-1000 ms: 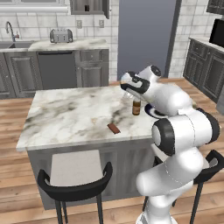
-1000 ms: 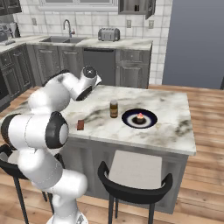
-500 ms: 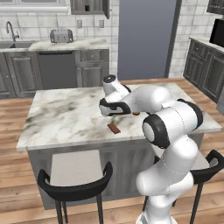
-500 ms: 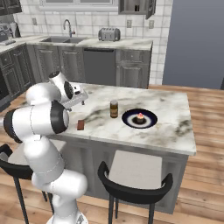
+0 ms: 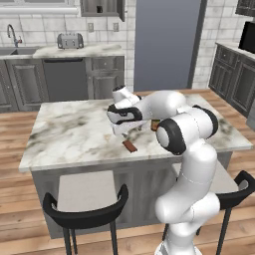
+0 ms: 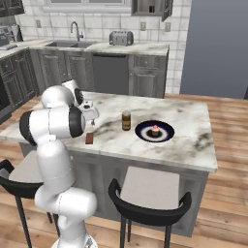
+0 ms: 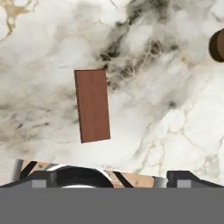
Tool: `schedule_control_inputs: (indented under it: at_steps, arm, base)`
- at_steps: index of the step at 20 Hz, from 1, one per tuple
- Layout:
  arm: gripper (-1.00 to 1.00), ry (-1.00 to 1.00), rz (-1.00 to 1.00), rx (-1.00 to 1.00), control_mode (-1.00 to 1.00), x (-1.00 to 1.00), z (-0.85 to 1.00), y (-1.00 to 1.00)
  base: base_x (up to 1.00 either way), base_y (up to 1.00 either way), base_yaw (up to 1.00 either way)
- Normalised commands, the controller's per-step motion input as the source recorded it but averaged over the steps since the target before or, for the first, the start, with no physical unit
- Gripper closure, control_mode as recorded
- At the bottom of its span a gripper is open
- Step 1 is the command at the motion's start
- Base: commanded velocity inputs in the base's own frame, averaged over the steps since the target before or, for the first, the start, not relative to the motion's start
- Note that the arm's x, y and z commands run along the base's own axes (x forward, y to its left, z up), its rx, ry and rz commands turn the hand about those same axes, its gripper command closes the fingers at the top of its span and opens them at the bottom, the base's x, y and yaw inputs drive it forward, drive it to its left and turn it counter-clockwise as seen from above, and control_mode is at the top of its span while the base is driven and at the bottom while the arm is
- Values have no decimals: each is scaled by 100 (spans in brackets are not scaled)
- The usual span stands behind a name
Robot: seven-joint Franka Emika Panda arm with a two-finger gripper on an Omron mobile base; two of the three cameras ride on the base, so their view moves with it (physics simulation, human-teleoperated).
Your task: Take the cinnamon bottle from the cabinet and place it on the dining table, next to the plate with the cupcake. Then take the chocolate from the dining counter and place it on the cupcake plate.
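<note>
Chocolate (image 5: 130, 146) in left base view: small flat reddish-brown bar, lying on the marble counter (image 5: 69, 134) near the front edge, long axis running diagonally from upper left to lower right. Gripper (image 5: 124, 130) just above and behind it, pointing down, apart from the bar; jaw spread hard to read here. Bottle (image 5: 155, 125) mostly hidden behind the arm, only a brown sliver visible.

Right base view: chocolate (image 6: 89, 138) seen as a short dark-red block near the counter's (image 6: 189, 145) front edge, foreshortened, long axis roughly toward the camera. Gripper (image 6: 91, 117) above it, clear of the bar. Bottle (image 6: 126, 120) upright, brown with paler, greyish cap, just left of the plate (image 6: 144, 132); dark plate with a pale ring, cupcake (image 6: 155, 130) at its middle. Chocolate well apart from the plate, left of the bottle.

Hand view: chocolate (image 7: 92, 105) a plain, smooth brown rectangle, flat on the marble, long axis nearly vertical in frame, top leaning slightly left. Fingertips (image 7: 186, 176) spread wide at the bottom corners, fully parted, holding nothing, bar lying ahead of them. Bottle (image 7: 217, 45) top cut by the right edge.
</note>
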Motion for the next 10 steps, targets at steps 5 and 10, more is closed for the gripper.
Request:
schedule_control_inputs:
  at_steps: [5,10]
  arm:
    - [-100,17,-18,13,-100,-30,-37,-17]
    - [-100,8,-12,5,-100,-4,-33,0]
  base:
    - [0,0,0]
    - [0,0,0]
